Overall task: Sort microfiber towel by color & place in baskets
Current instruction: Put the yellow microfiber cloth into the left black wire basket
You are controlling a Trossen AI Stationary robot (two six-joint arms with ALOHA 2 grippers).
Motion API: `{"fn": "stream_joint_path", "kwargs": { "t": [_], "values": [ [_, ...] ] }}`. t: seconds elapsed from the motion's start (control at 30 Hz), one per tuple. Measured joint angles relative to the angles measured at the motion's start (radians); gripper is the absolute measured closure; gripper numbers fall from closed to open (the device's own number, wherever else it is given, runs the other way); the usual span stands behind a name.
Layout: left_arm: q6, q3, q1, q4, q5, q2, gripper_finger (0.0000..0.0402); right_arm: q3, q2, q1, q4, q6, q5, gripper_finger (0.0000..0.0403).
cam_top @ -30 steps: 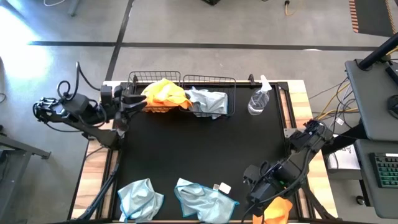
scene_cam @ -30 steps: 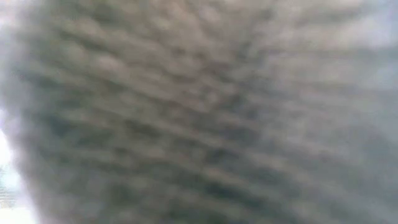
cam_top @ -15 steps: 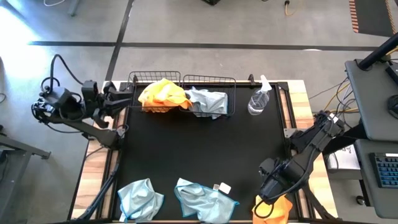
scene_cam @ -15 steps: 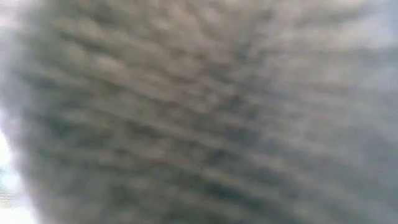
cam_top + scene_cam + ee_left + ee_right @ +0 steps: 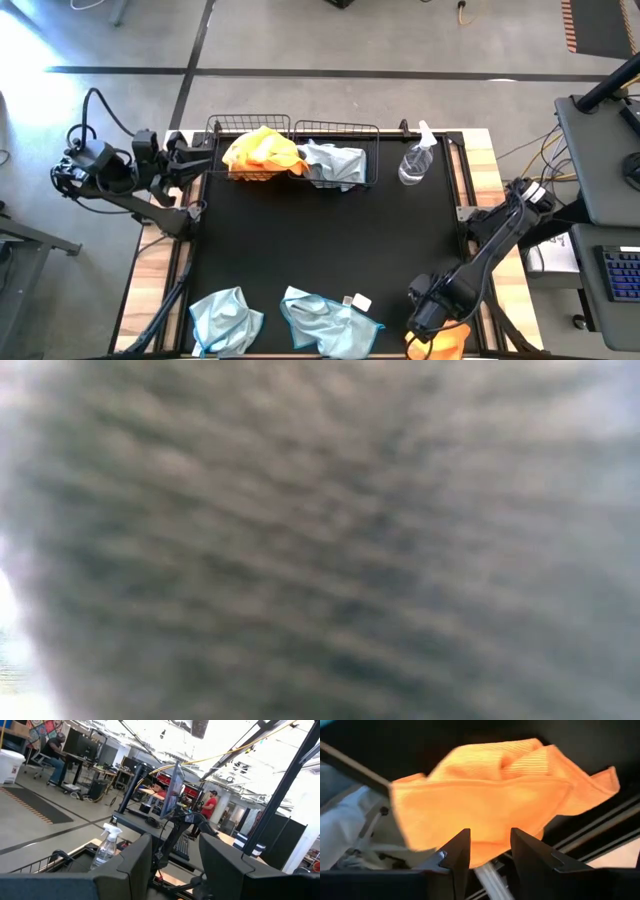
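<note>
An orange microfiber towel point(image 5: 452, 342) lies crumpled at the table's near right corner, partly over the edge. My right gripper point(image 5: 424, 332) points down over it, open. In the right wrist view the orange towel point(image 5: 490, 785) lies just beyond the open fingers point(image 5: 489, 837), with nothing between them. Two black wire baskets stand at the far edge. The left basket point(image 5: 250, 127) holds orange towels point(image 5: 262, 152) and the right basket point(image 5: 340, 128) a pale blue-grey towel point(image 5: 335, 163). My left gripper point(image 5: 205, 160) waits open point(image 5: 175, 845) off the far left corner.
Two pale blue towels point(image 5: 225, 320) point(image 5: 325, 320) lie on the black mat at the near edge. A clear spray bottle point(image 5: 417, 160) stands to the right of the baskets. Something blurred and grey fills the low view point(image 5: 320, 540) and hides the table there.
My right gripper has gone down and toward the table's near edge, and now hangs over the orange towel at the near right corner. My left gripper has drawn back from the left basket toward the table's left edge and then kept still. No towel has moved.
</note>
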Motion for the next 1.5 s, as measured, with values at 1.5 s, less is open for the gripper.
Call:
{"fn": "stream_joint_path", "kwargs": {
  "t": [1.5],
  "values": [
    [-0.027,0.0,0.0,0.007,0.0,0.066,0.0251,-0.436,0.005,0.012,0.461,-0.002,-0.077,0.0268]
  ]
}}
